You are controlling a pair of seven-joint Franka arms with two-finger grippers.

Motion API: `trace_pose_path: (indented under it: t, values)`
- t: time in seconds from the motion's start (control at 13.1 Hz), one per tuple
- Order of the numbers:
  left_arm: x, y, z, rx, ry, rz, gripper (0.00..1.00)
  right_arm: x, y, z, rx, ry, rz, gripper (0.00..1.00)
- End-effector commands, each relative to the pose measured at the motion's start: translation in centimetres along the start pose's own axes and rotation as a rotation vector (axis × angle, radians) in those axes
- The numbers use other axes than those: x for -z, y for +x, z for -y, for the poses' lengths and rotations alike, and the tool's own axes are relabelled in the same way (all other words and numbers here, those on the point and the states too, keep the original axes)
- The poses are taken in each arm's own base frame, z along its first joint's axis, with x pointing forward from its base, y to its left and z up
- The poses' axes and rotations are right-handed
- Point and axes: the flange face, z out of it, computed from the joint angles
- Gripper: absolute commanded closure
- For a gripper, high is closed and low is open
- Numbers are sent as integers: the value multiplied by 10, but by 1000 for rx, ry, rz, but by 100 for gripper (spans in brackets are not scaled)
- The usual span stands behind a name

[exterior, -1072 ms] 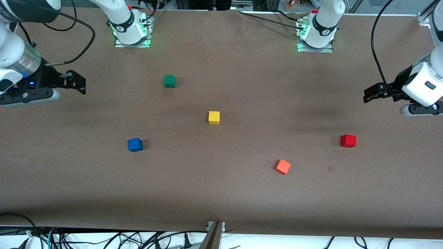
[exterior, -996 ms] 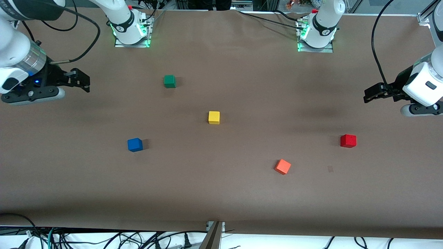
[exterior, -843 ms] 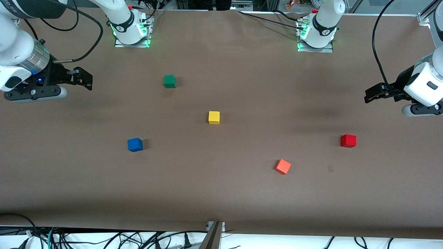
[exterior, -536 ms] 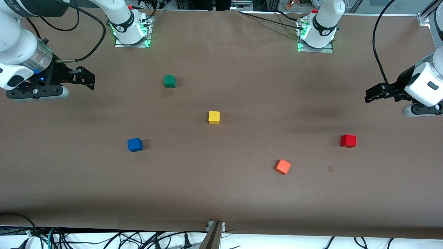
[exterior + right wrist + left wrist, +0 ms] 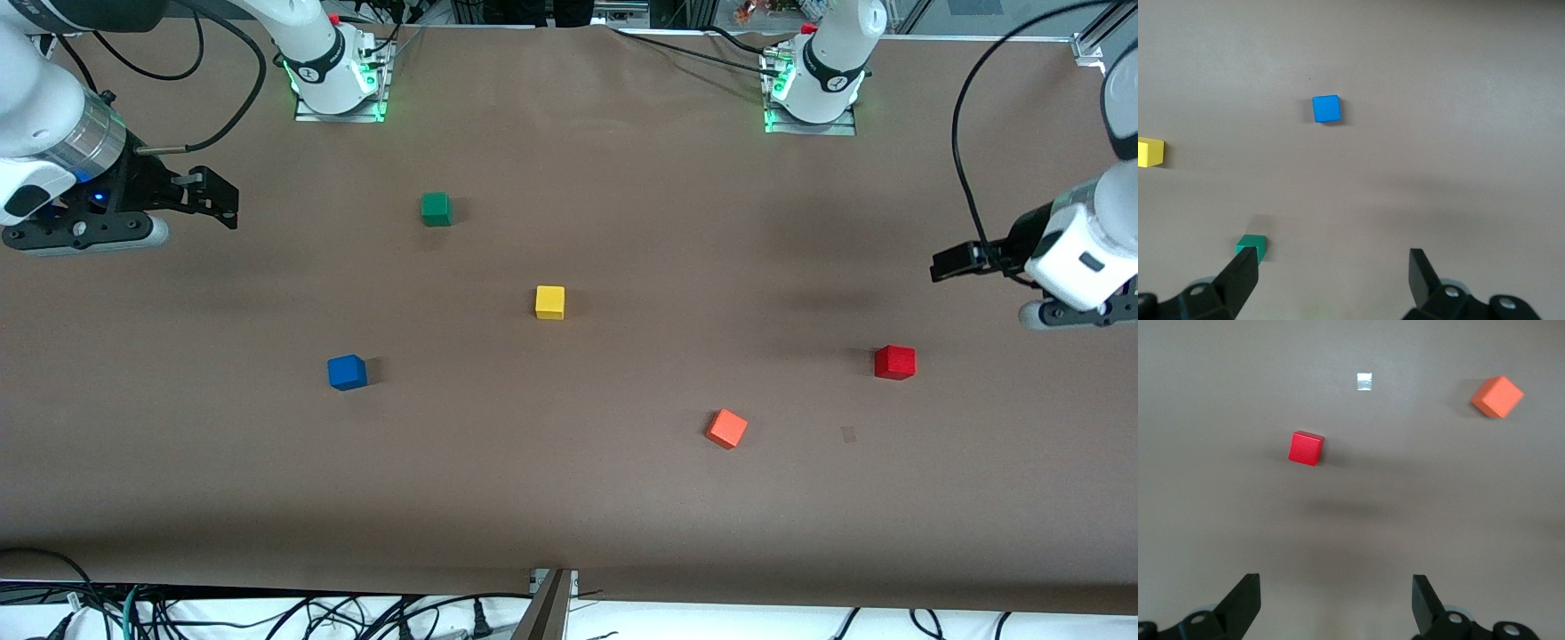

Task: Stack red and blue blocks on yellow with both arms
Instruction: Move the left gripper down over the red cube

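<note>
So far: no block had been lifted; all five cubes lay apart on the table [image 5: 622, 498].
Left gripper [image 5: 944, 265]: it was seen spread wide and empty, up in the air at the left arm's end of the table, over bare cloth.
Right gripper [image 5: 213, 197]: it was likewise found wide apart and empty, up in the air over the right arm's end of the table.
Red [image 5: 894, 362]: it was seen ahead of the left gripper's fingers [image 5: 1245, 603] in the left wrist view, off centre between them, flat on the cloth.
Blue [image 5: 347, 372]: it was seen ahead of the right gripper in its wrist view [image 5: 1326, 108], well apart from it.
Yellow [image 5: 549, 302]: it was found mid-table, between the two grippers, untouched.
Distractors: orange [image 5: 726, 428] lay near red; green [image 5: 435, 209] lay close beside one right finger [image 5: 1238, 280] in the wrist view.
Step judged: the reach toward the first block, probably red or blue.
Advice: each gripper would best be centred over its cube and squared to its faces before descent.
Risk: orange could be mistaken for red; the arms should be taken to yellow one at a time.
</note>
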Motion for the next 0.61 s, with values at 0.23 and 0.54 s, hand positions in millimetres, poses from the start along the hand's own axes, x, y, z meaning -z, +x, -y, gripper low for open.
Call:
trace_pose_path:
  t: [0.23,0.54]
  values:
    - [-131,56,64,-144,-30,6,0,7,-1,0,10,-2,0,0]
    - [-236,41,64,-172,-26,-87,0,5,0,-3,7,1,2,0]
